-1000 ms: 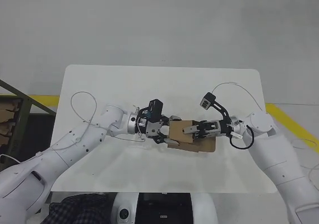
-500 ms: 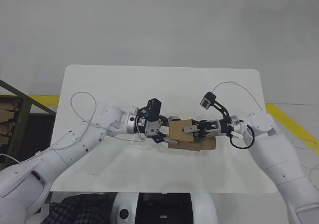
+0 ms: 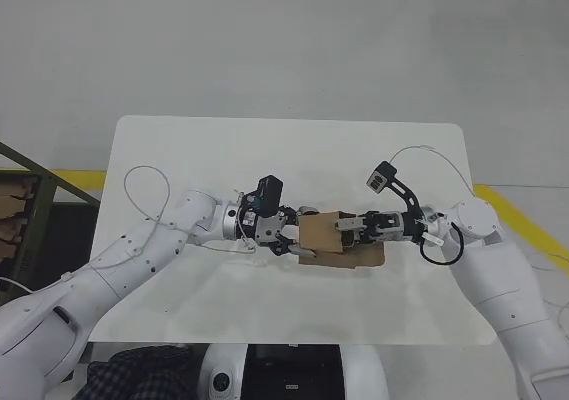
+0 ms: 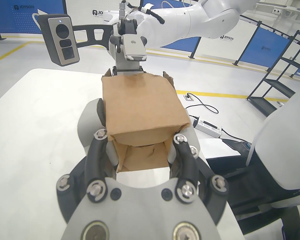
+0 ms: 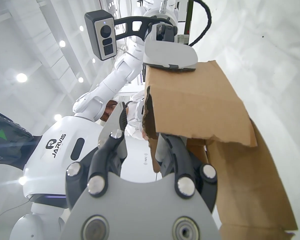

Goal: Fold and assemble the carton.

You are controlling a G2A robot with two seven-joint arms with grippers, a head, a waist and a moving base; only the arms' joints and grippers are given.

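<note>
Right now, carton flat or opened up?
Opened up: the carton forms a hollow box; left wrist view looks into its unclosed end.

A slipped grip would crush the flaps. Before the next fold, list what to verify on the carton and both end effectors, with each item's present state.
1. Left end effector holds the brown cardboard carton: clamped across the end nearest it. Ok.
2. Right end effector free to reposition: open, straddling a wall at the carton's other end. Ok.
3. End flaps closed: the end facing the left wrist camera gapes open. Not ok.
4. Cardboard intact: the carton's edge beside the right end effector is ragged and torn. Not ok.
5. Carton resting on the white table: cannot tell.
</note>
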